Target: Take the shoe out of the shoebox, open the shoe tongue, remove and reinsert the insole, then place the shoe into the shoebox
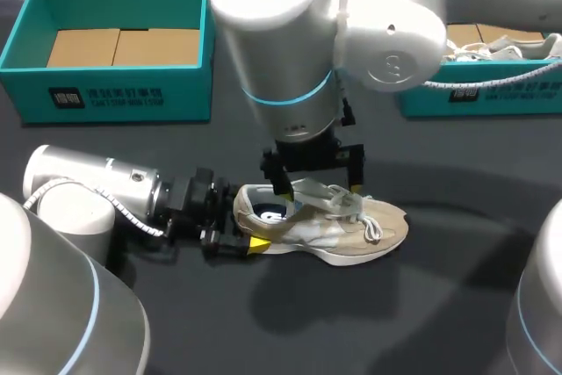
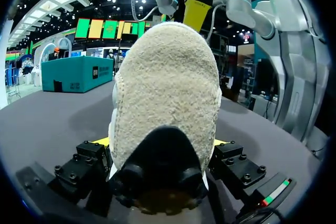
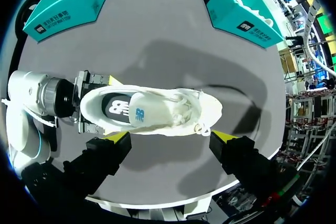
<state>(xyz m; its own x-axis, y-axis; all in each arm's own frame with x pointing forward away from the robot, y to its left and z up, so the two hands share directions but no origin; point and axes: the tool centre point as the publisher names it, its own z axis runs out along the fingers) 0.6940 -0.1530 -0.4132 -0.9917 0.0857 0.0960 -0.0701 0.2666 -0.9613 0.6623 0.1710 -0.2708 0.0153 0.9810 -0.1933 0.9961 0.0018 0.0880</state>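
You're working on a dark grey table [image 1: 439,305] with a plain matte top. A beige and white shoe [image 1: 351,227] sits sole-down near its middle, with its toe pointing to the robot's right. Well behind the shoe and off towards its heel side, an open teal shoebox [image 1: 114,94] stands on the table, one long wall turned towards the shoe. Well behind the shoe on its toe side stands a second teal shoebox [image 1: 492,98], also open.

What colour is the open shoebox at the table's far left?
The open rectangular shoebox is teal, with a brown cardboard floor; the head view shows it best.
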